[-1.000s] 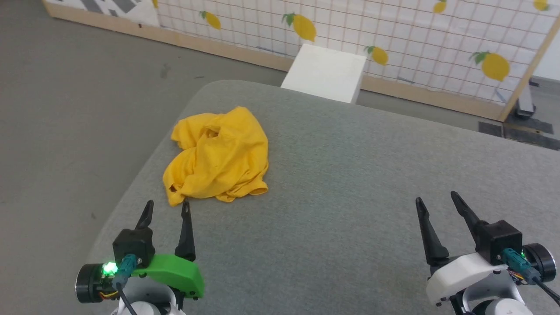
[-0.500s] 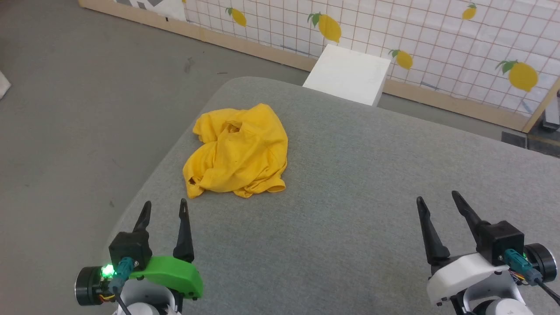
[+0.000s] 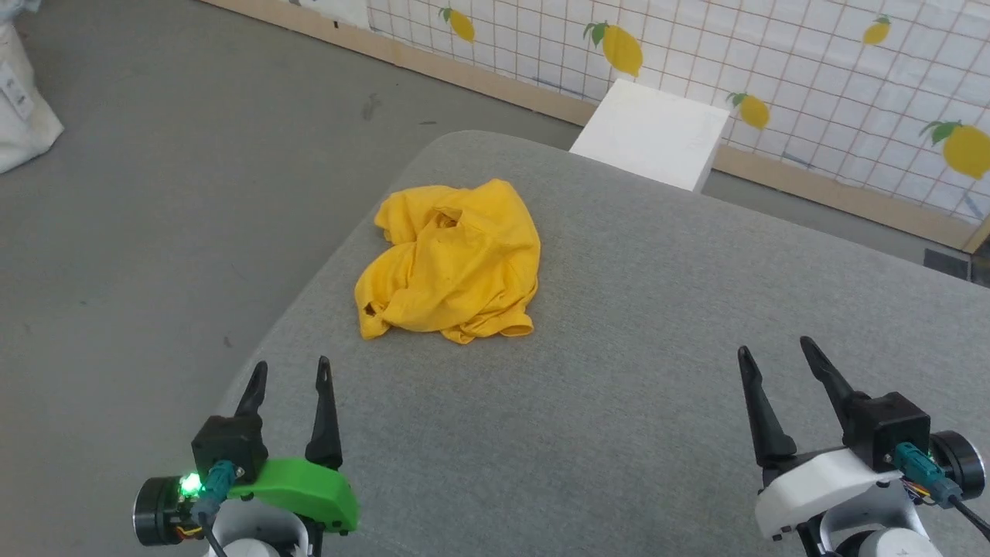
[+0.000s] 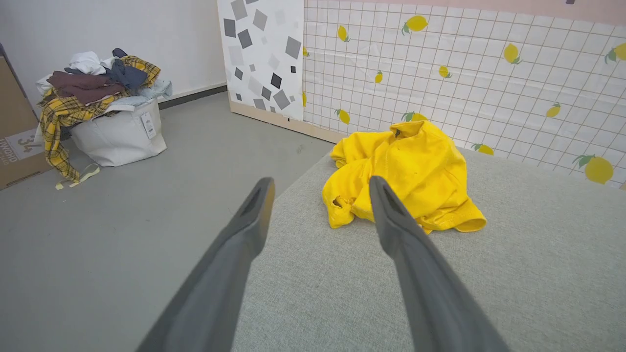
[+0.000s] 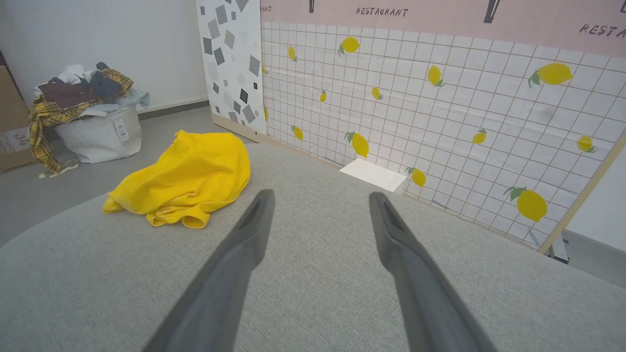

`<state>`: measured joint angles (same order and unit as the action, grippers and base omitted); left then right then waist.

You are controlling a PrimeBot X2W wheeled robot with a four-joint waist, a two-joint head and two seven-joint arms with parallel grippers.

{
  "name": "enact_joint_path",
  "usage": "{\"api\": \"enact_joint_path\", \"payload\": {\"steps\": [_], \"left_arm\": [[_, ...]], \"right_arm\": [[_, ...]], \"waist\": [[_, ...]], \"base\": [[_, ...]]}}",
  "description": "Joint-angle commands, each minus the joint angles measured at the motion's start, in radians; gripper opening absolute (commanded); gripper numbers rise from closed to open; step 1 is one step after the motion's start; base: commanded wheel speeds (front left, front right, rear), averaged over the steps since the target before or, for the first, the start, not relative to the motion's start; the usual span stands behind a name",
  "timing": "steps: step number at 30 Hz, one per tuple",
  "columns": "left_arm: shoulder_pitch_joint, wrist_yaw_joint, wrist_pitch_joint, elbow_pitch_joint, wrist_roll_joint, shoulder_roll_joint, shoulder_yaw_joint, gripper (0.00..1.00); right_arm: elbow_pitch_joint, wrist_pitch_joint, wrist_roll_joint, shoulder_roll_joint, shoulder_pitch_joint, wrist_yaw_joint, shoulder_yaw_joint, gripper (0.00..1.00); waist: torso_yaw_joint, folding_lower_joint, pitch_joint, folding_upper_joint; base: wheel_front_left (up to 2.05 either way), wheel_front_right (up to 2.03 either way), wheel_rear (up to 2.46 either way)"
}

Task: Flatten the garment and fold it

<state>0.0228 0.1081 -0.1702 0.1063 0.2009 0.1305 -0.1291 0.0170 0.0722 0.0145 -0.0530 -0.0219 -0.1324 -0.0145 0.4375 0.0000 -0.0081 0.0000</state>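
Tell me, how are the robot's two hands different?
The left gripper has a green shell; the right gripper has a white shell. The left gripper is nearer the yellow shirt; the right gripper is farther from it. Both have two dark fingers, open and empty.

I count one yellow garment (image 3: 452,263) on one grey bench (image 3: 619,371), and two pincers, the left pincer (image 3: 291,362) and the right pincer (image 3: 775,345), each with two dark fingers (image 3: 326,418). Past the bench stands one white block (image 3: 653,133). On the floor are one white bag (image 4: 117,137) heaped with clothes and one cardboard box (image 4: 14,137). Two patterned wall panels (image 4: 464,73) stand behind.
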Motion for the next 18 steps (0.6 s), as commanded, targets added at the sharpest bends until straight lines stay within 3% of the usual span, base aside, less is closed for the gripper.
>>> {"api": "enact_joint_path", "payload": {"steps": [1, 18], "left_arm": [[0.006, 0.011, -0.012, 0.005, 0.01, 0.011, -0.006, 1.0], [0.01, 0.039, -0.043, 0.028, 0.054, 0.035, -0.043, 1.0]], "right_arm": [[0.004, 0.01, 0.007, 0.002, 0.003, 0.001, -0.003, 1.0], [0.013, 0.026, 0.012, 0.002, 0.007, 0.001, -0.005, 1.0]], "waist": [[0.011, 0.0, 0.0, 0.0], [0.08, 0.0, 0.006, 0.0]], "base": [[0.0, 0.0, 0.0], [0.0, 0.0, 0.0]]}}
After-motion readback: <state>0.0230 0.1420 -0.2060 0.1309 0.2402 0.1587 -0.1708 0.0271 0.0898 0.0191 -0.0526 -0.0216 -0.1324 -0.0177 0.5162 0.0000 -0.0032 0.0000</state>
